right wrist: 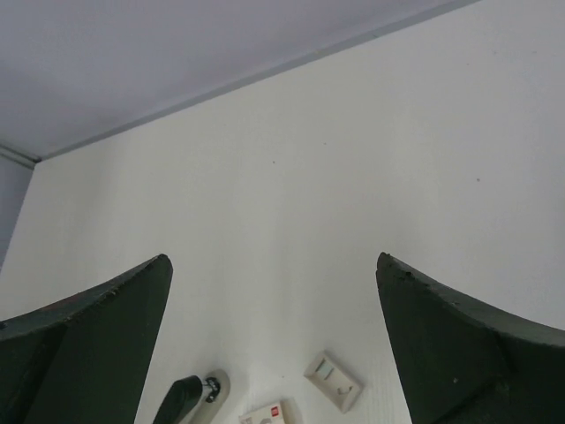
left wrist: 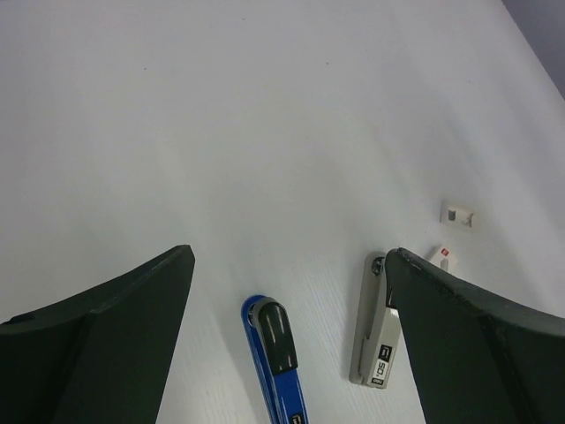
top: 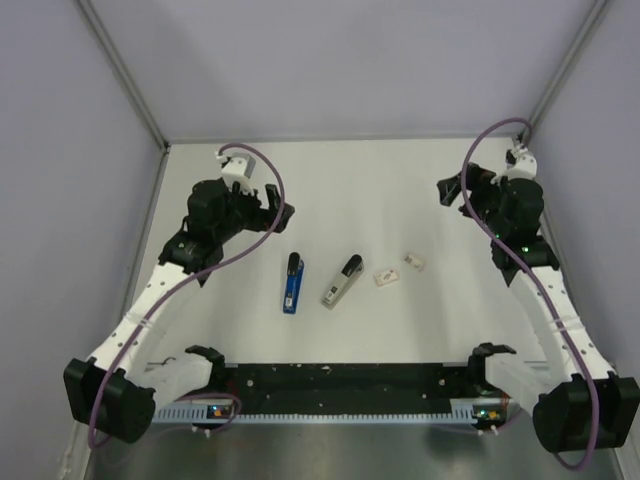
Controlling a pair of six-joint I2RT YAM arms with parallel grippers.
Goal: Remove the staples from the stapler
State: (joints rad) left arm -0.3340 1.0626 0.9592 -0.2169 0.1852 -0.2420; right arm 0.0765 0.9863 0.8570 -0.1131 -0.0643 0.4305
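Both pincers are wide and empty. Your left pincer (top: 278, 212) hovers slightly left of the blue stapler (top: 291, 285); the grey stapler (top: 342, 282) lies just right of it, mid bench (top: 380, 190). The right pincer (top: 450, 190) is well apart. Pin the base first, then lift the top.

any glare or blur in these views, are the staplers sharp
Top external: even soft light, no glare; blue stapler and grey stapler small but clear. Left wrist: both staplers sharp, only a faint shadow beside the grey one; left hand dark, without detail. Right wrist: table bright and pale, right hand likewise dark.
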